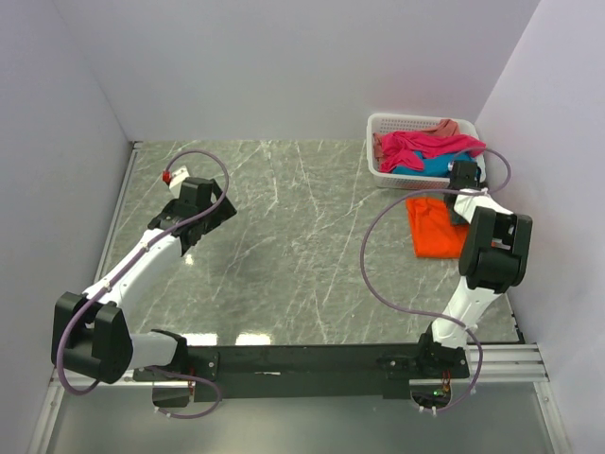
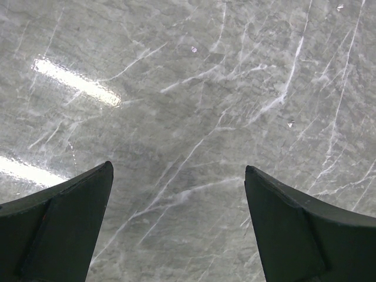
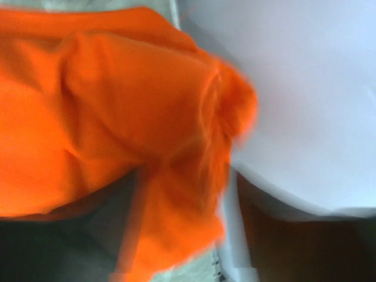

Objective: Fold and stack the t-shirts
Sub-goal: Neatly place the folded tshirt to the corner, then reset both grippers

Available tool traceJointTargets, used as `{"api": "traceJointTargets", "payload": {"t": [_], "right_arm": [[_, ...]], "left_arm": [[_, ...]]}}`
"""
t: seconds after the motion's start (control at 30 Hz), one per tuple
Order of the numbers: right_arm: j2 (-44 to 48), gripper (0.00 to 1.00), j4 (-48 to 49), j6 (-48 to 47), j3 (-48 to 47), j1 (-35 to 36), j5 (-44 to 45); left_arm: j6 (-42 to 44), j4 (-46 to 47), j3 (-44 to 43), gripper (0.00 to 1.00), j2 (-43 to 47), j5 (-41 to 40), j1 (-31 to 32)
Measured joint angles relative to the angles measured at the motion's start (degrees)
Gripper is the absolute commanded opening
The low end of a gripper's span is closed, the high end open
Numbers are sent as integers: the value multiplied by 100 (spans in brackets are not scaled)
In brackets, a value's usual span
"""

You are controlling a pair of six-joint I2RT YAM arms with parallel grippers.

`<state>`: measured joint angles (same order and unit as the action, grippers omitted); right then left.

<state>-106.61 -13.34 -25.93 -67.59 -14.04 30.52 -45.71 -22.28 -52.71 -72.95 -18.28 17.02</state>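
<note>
1. Left gripper [image 2: 176, 170]: I am seeing its two dark fingers [image 2: 64, 229] standing spread wide and gripping nothing. It is hovering over the grey marble table [image 2: 205, 76] on the left side, well apart from all the cloth.

2. Right gripper [image 1: 461, 182]: I am seeing it hanging over the far edge of the orange t-shirt [image 1: 435, 235], just beside the basket [image 1: 378, 123]. On the wrist camera the orange cloth is filling most of the frame and blurring. The fingers are apart, not pinching the fabric.

3. Orange t-shirt: it is lying folded into a compact rectangle on the table's right side. It sits just in front of the basket and near the right wall.

4. Basket, white slotted plastic: it is sitting in the far right corner, holding three heaped tees. The magenta t-shirt [image 1: 425, 145] is draping across the top. The turquoise t-shirt [image 1: 430, 166] is showing beneath it at the near side. The salmon t-shirt [image 1: 445, 126] is peeking out at the far rim.
</note>
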Motion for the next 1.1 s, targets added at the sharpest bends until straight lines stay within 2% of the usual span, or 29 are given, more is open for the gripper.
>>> {"api": "traceJointTargets", "payload": {"t": [0.03,0.17,0.3,0.43,0.6,0.73,0.93,1.1], "right_arm": [[0,88,-42,57,-76,-4,4],[221,89,-306,358,-286,2,-37],[1049,91,-662,968,-275,131,-151],[2586,92,-704,2074,-50,538,-549],[4935,93,-151,3495,1187,765,-2131],[6168,93,92,4315,2122,763,-3156],[6603,94,26,4636,2527,763,-4192],[7007,95,-17,4673,3014,763,-4572]], "left_arm": [[0,11,0,100,2,9,0],[0,42,20,99,50,103,0],[-9,37,26,99,114,195,0],[-76,-9,24,99,140,299,0],[-363,-387,-15,99,525,269,2],[-612,-798,-236,100,903,74,4],[-903,-1462,-378,99,1580,-323,28],[-979,-1545,-293,99,2323,-621,72]]}}
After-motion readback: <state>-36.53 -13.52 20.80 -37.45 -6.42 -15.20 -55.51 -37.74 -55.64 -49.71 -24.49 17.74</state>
